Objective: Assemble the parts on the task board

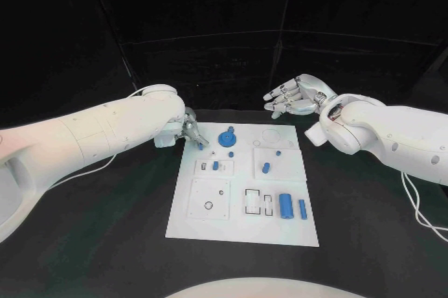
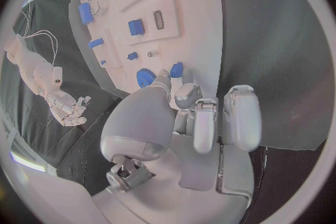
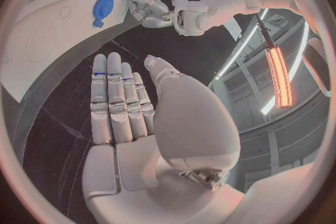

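At board's far-left corner, pinching a small blue peg point(image 1: 202, 144) in left hand point(image 1: 190, 132) over task board point(image 1: 243, 230), probably seeking its hole; holding right hand point(image 1: 297, 94) empty, fingers extended, close together.

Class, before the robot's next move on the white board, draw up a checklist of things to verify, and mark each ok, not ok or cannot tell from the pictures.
1. Left hand at the board's far left corner, fingers on a small blue piece: ok.
2. That piece firmly pinched: cannot tell.
3. Right hand holds nothing, fingers close together: ok.
4. Right hand off the board, beyond its far edge: ok.
5. Blue gear beside the left fingers, untouched: ok.
6. Two blue cylinders lying near the board's right edge: ok.
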`<state>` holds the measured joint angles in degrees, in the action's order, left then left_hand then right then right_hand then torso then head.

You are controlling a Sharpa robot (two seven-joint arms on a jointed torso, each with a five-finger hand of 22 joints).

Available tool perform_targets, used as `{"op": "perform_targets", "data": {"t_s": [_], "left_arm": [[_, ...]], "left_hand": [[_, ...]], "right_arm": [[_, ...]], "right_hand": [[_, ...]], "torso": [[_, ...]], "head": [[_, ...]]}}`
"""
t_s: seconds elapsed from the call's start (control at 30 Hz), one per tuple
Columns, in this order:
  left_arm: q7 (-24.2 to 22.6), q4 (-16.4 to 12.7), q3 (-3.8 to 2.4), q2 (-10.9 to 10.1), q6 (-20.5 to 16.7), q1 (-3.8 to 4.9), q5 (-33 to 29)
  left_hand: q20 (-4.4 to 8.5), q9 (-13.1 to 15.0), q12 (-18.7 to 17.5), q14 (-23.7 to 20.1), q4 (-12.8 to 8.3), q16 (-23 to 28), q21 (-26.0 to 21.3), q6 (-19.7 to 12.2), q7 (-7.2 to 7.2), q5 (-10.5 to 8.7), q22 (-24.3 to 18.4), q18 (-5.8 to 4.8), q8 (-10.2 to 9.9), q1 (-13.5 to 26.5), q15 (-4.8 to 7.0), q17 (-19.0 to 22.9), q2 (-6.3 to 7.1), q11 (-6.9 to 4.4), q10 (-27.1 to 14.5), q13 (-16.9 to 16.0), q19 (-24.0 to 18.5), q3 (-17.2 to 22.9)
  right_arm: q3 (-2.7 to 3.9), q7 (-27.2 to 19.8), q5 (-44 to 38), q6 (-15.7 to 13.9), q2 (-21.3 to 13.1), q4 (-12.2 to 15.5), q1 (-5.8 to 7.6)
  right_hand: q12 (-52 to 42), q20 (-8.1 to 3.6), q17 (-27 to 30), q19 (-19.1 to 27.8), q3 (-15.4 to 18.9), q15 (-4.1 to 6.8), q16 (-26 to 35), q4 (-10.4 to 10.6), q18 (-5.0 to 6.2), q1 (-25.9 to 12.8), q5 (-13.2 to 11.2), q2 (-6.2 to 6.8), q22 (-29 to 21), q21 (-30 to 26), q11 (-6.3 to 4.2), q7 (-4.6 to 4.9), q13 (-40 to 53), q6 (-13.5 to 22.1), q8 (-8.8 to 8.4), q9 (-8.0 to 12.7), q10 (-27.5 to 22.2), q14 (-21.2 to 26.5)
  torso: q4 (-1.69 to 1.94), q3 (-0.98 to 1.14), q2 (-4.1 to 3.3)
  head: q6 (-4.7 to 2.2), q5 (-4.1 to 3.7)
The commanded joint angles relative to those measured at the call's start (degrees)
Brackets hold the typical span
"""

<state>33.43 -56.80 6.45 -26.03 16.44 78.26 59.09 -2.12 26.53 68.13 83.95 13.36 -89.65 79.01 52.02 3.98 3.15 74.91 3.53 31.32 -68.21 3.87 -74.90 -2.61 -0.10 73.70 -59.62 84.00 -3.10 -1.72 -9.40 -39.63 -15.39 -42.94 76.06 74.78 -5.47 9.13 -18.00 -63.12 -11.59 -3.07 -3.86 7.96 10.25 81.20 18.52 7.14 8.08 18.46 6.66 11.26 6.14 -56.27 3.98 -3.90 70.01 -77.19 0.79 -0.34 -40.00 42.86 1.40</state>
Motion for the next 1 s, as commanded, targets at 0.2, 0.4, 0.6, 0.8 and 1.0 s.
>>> {"op": "perform_targets", "data": {"t_s": [0.2,0.4,0.6,0.8,1.0], "left_arm": [[-1.46,0.17,-0.02,0.02,-0.05,0.06,-1.25],[-2.63,-0.25,-0.03,-0.35,0.06,0.01,-2.78],[-3.38,-1.47,-0.04,-1.63,-0.85,-0.02,-3.81],[-3.42,-3.66,-0.06,-3.53,-2.53,0.01,-5.41],[-3.57,-7.33,-0.08,-6.06,-4.6,0.08,-6.34]], "left_hand": [[0.06,0.05,0.29,6.05,-3.15,-0.35,0.35,0.51,-0.44,-0.32,1.87,-0.42,0.49,-4.89,0.34,-15.1,-3.31,-0.59,0.5,-0.11,1.43,2.57],[0.63,0.46,-0.24,6.05,-8.31,-0.35,0.02,0.15,-1.19,-0.3,1.57,-0.34,0.9,-11.38,0.93,-15.1,-6.16,-1.26,0.22,0.13,1.28,8.55],[0.61,1.98,-0.54,6.05,-10.17,-0.35,-0.22,-0.63,-0.97,-0.34,1.45,-0.35,2.22,-10.12,0.82,-15.1,-5.17,-1.09,0.52,0.28,1.22,13.52],[0.68,2.57,-0.63,6.05,-10.68,-0.35,-0.27,-0.93,-0.98,-0.38,1.46,-0.32,2.67,-8.99,0.79,-15.1,-4.51,-1.11,0.63,0.34,1.23,15.72],[0.7,3.54,-0.55,6.05,-11.32,-0.35,-0.4,-1.19,-1.06,-0.39,1.44,-0.31,3.4,-6.53,0.83,-15.1,-3.19,-1.17,0.93,0.21,1.25,19.68]], "right_arm": [[0.03,-0.34,0.1,0.44,0.15,-0.03,0.12],[0.03,-0.33,0.1,0.52,0.15,-0.03,0.12],[0.03,-0.33,0.1,0.55,0.09,-0.1,0.12],[0.03,-0.37,0.1,0.55,0.08,-0.24,0.12],[0.03,-0.38,0.1,0.62,0.05,-0.4,0.12]], "right_hand": [[0.36,0.21,0.05,-0.1,-0.11,-0.21,0.19,0.37,0.2,-0.45,0.4,-0.1,-0.06,-0.29,0.21,-0.02,-0.06,0.39,-0.14,0.07,-0.35,0.25],[0.36,0.21,0.05,-0.1,-0.11,-0.21,0.19,0.37,0.2,-0.45,0.4,-0.1,-0.06,-0.29,0.21,-0.02,-0.06,0.39,-0.14,0.07,-0.35,0.25],[0.36,0.21,0.05,-0.1,-0.11,-0.21,0.19,0.37,0.2,-0.45,0.4,-0.1,-0.06,-0.29,0.21,-0.02,-0.06,0.39,-0.14,0.07,-0.35,0.25],[0.35,0.29,0.13,-0.16,-0.04,-0.27,0.17,0.52,0.2,-0.72,0.28,-0.19,-0.23,-0.54,0.28,0.03,-0.13,0.45,-0.11,0.05,-0.37,0.3],[0.35,0.29,0.13,-0.16,-0.04,-0.27,0.17,0.52,0.2,-0.72,0.28,-0.19,-0.23,-0.54,0.28,0.03,-0.13,0.45,-0.11,0.05,-0.37,0.3]], "torso": [[-0.01,0.0,-0.02],[-0.03,-0.02,-0.01],[0.05,0.01,0.07],[0.11,0.03,0.05],[0.18,0.01,0.11]], "head": [[0.08,-0.04],[0.37,-0.08],[0.39,-0.1],[0.12,0.08],[0.05,0.51]]}}
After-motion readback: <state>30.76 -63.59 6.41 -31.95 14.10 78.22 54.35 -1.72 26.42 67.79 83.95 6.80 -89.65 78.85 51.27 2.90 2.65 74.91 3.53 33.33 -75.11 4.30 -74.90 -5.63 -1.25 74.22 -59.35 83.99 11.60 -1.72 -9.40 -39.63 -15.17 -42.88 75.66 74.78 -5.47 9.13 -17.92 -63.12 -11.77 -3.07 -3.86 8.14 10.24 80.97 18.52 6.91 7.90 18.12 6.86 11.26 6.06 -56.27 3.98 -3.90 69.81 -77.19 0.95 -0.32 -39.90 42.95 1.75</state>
